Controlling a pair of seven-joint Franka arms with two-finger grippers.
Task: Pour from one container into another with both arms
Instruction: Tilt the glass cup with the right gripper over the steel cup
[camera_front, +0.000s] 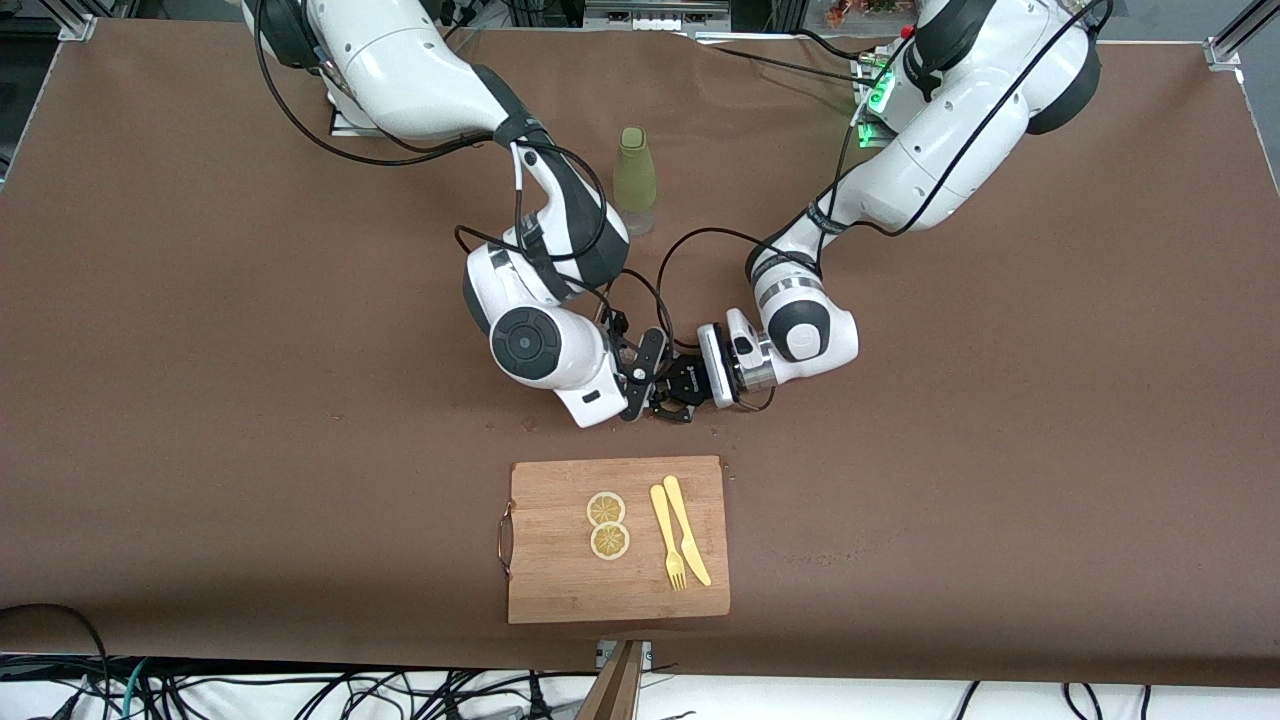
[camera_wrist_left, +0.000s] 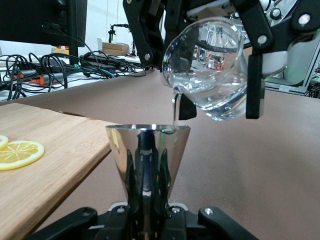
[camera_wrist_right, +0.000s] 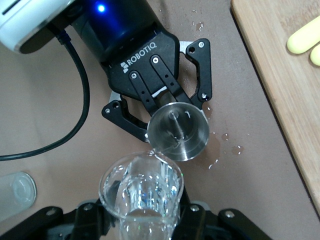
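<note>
My left gripper (camera_front: 685, 387) is shut on the stem of a conical steel cup (camera_wrist_left: 148, 147), holding it upright low over the brown table. In the right wrist view the same cup (camera_wrist_right: 178, 131) shows open-mouthed in the left gripper (camera_wrist_right: 175, 116). My right gripper (camera_front: 645, 385) is shut on a clear glass (camera_wrist_left: 210, 75) of water, tilted above the cup. A thin stream of water (camera_wrist_left: 174, 106) runs from the lip of the glass (camera_wrist_right: 141, 192) into the cup. The two hands meet between the green bottle and the cutting board.
A wooden cutting board (camera_front: 560, 585) lies nearer the front camera, bearing two lemon slices (camera_front: 607, 525), a yellow fork (camera_front: 667, 535) and a yellow knife (camera_front: 687, 528). A green bottle (camera_front: 633, 180) stands between the arms' bases. Water drops (camera_wrist_right: 225, 145) dot the table beside the cup.
</note>
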